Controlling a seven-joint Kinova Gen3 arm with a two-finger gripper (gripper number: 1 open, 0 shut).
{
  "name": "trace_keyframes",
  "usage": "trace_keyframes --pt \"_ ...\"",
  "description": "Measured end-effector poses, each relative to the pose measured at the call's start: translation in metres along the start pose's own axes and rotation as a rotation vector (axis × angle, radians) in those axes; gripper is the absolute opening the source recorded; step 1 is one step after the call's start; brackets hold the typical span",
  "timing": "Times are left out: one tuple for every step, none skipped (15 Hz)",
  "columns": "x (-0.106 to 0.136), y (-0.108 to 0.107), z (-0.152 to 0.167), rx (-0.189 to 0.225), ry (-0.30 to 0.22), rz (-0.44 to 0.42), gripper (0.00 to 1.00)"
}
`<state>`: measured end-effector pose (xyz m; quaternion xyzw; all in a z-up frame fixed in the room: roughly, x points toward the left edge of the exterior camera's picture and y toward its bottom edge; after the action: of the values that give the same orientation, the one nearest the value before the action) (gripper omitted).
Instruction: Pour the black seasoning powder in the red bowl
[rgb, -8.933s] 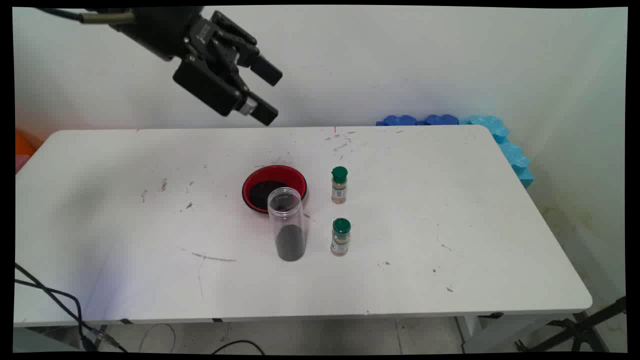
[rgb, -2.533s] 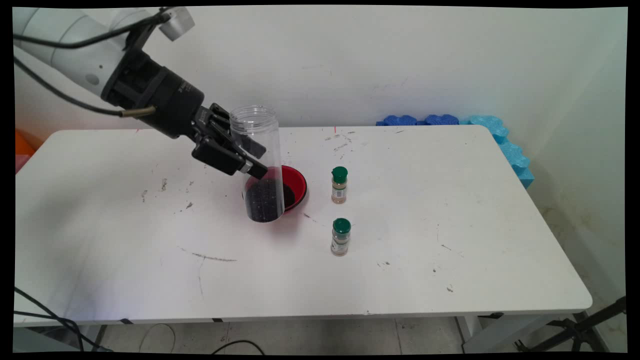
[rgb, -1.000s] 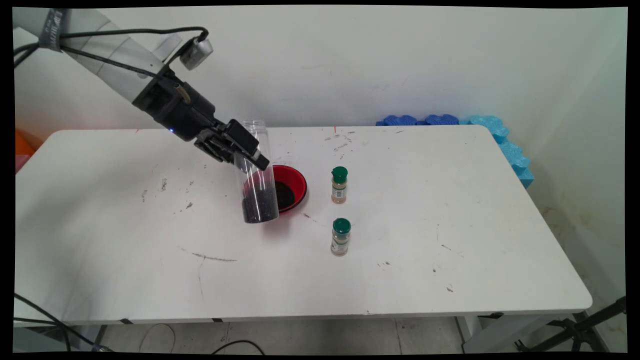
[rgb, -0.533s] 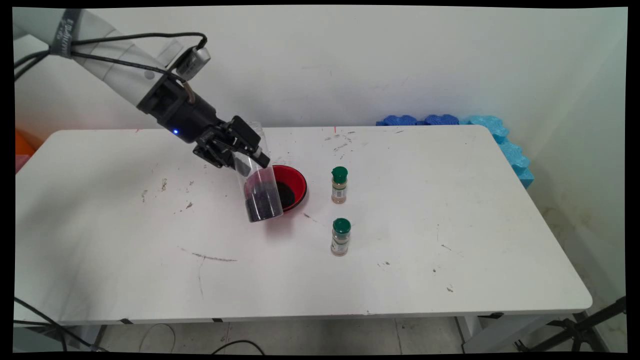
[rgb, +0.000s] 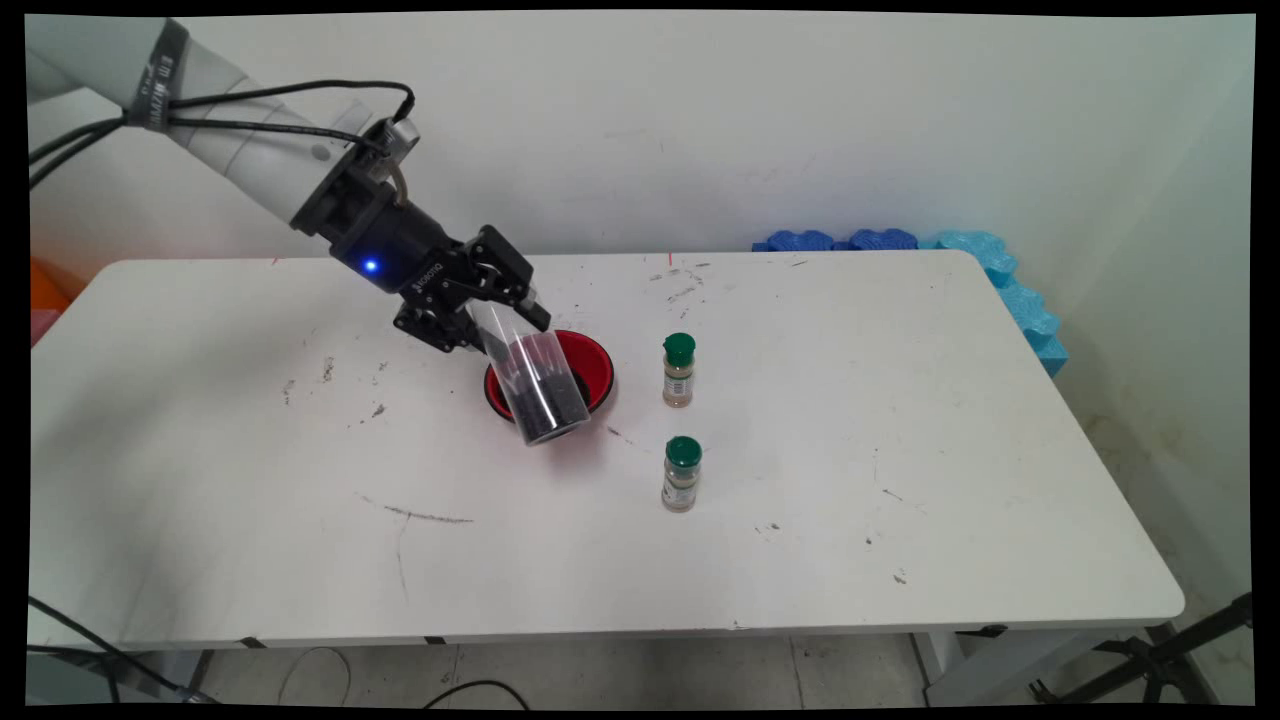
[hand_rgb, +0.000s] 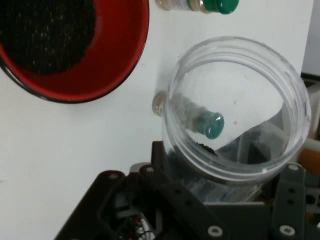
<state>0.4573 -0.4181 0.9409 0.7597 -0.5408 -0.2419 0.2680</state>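
Observation:
My gripper is shut on a clear plastic jar, which it holds tilted above the table. Dark grains fill the jar's lower end, which hangs over the front left rim of a red bowl. The bowl also holds dark grains. In the hand view the jar's round rim fills the right half above the gripper's linkage. The red bowl lies at the upper left there. Two green-capped spice bottles stand upright just right of the bowl.
The white table carries scuff marks. Blue foam pieces lie along its far right corner, and more blue foam runs down the right edge. An orange object shows at the left edge. Black cables hang below the front left.
The gripper came down, took the jar from in front of the bowl and lifted it. Over the last second the wrist turned, tilting the jar further and swinging its lower end right, over the bowl.

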Motion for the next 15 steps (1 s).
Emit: trace_keyframes --pt "0.001 -0.001 0.001 -0.004 -0.001 -0.033 0.0" --pt "0.001 -0.002 0.003 -0.008 -0.002 -0.072 0.0" --pt "0.002 -0.004 0.004 -0.012 -0.002 -0.117 0.0" --pt "0.002 -0.005 0.004 -0.014 -0.003 -0.143 0.0" --pt "0.002 -0.006 0.005 -0.018 -0.004 -0.185 0.0" --pt "0.002 -0.006 0.006 -0.021 -0.005 -0.213 0.0" --pt "0.002 -0.007 0.007 -0.027 -0.007 -0.255 0.0" --pt "0.003 -0.008 0.008 -0.035 -0.008 -0.303 0.0" --pt "0.003 -0.008 0.009 -0.045 -0.01 -0.351 0.0" --pt "0.003 -0.008 0.009 -0.054 -0.011 -0.391 0.0" --pt "0.004 -0.008 0.01 -0.063 -0.012 -0.429 0.0" --pt "0.004 -0.008 0.011 -0.075 -0.014 -0.477 0.0" --pt "0.004 -0.009 0.011 -0.083 -0.015 -0.511 0.0" --pt "0.004 -0.009 0.012 -0.092 -0.017 -0.549 0.0" --pt "0.005 -0.01 0.013 -0.102 -0.018 -0.587 0.0"
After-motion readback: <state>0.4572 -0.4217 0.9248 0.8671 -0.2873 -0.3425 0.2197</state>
